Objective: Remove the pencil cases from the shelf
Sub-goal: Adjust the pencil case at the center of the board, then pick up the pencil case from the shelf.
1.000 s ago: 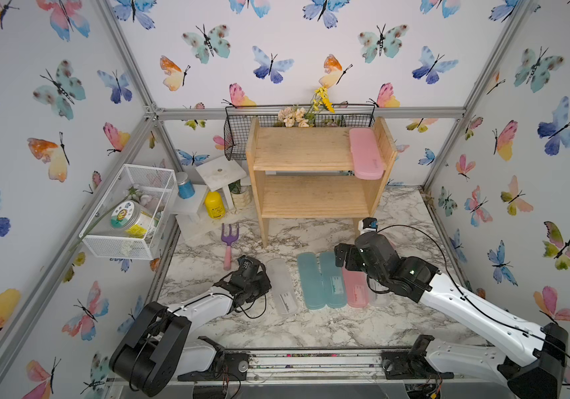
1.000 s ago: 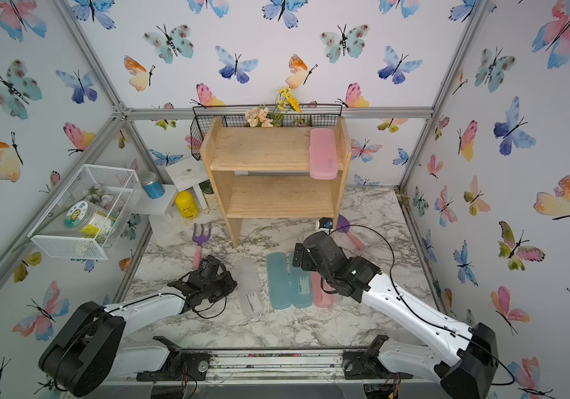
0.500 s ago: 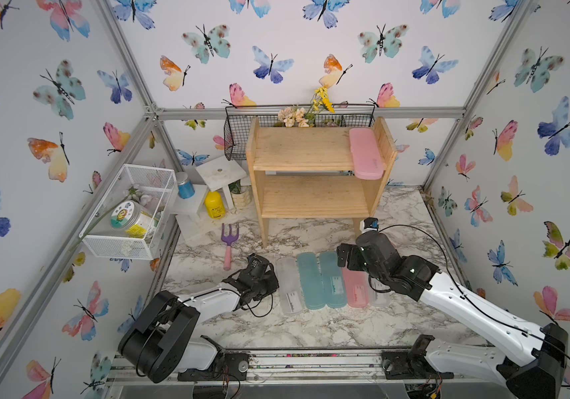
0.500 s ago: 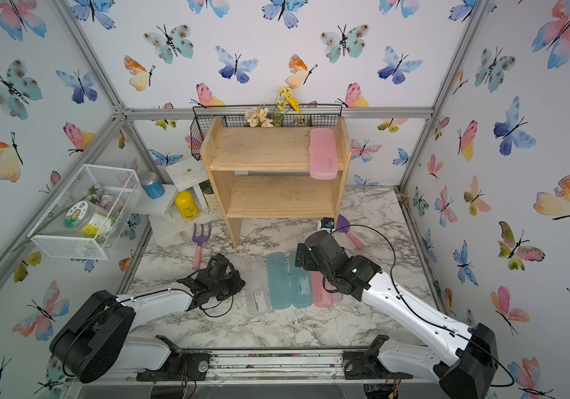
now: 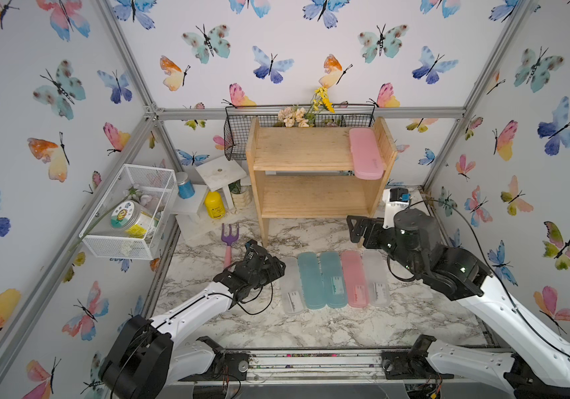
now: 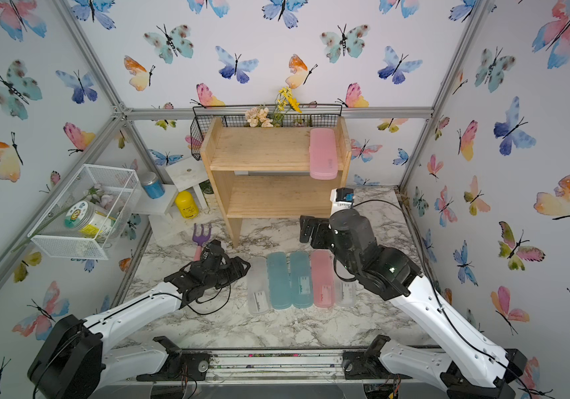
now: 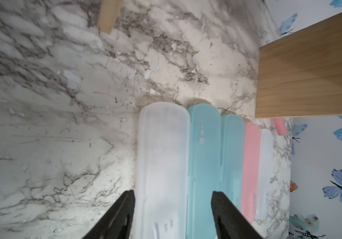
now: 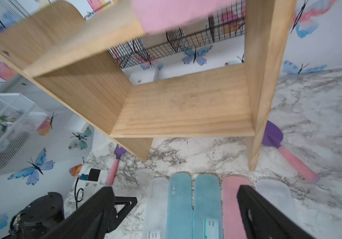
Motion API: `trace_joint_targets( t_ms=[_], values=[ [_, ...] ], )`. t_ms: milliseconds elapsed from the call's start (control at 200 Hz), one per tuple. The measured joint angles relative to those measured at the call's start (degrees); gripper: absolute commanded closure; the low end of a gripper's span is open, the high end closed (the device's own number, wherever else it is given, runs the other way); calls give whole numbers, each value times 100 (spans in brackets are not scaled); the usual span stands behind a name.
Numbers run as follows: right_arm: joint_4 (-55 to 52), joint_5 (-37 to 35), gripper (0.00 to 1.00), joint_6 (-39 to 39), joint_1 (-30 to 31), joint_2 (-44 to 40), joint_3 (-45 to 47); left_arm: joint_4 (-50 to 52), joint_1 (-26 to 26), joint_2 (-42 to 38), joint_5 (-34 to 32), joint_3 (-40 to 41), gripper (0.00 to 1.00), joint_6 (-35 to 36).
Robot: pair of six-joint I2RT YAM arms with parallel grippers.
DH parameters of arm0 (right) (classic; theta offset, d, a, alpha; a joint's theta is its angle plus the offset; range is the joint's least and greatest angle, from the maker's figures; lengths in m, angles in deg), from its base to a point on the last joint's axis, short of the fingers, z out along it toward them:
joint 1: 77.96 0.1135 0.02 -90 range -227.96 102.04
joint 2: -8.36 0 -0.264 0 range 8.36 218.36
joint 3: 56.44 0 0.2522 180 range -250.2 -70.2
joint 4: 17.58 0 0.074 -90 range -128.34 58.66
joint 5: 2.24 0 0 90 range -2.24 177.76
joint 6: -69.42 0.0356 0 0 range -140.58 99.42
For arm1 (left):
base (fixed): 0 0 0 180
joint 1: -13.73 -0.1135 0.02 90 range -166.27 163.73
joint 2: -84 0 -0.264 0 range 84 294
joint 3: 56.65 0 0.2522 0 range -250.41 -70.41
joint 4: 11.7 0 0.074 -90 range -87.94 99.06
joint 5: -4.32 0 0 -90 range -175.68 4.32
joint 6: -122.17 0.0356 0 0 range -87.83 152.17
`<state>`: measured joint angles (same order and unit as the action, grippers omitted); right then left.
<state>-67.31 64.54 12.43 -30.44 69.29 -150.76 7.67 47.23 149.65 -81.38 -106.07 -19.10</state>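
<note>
Both top views, marble tabletop [image 5: 311, 328], butterfly walls [image 5: 297, 38]

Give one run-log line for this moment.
left gripper: open over white case | right gripper: open, empty | shelf: pink case on top tier | table: five cases

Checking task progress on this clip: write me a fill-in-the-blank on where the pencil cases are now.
The row of pencil cases on the marble tabletop counts ____ cases.
The only pencil case on the wooden shelf is ____ in colour.
It lies on the shelf's ____ tier.
Over the leftmost white case, the left claw is ____.
Missing words: five; pink; top; open.
</note>
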Motion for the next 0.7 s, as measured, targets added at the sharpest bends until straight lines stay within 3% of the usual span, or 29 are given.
trace_joint_targets(
  t_ms=[35, 95, 150, 295, 421, 526, 701],
  values=[
    [-72, -101, 1, -50, 0, 0, -197, 9, 0, -140, 11, -83, 25, 7],
    [-280, -313, 1, -122, 0, 2, -522, -79, -2, -369, 157, -262, 9, -4],
    [-490, -533, 1, -188, 0, 11, -780, -479, 0, -496, 498, -420, 5, -225],
    [-1078, -1147, 1, -374, 2, 46, -1482, -1880, 81, -13, 1423, -1196, 2, -968],
    [-1397, -1705, 1, -481, 0, -42, -1893, -2247, 474, 1156, 1884, -3073, 2, -1119],
    [-1582, -2083, 1, -568, 0, -243, -2031, -2592, 745, 1919, 1985, -4312, 2, -1191],
    [-1740, -2417, 1, -616, 0, -522, -2114, -2957, 957, 2892, 1987, -5224, 3, -1482]
  ],
)
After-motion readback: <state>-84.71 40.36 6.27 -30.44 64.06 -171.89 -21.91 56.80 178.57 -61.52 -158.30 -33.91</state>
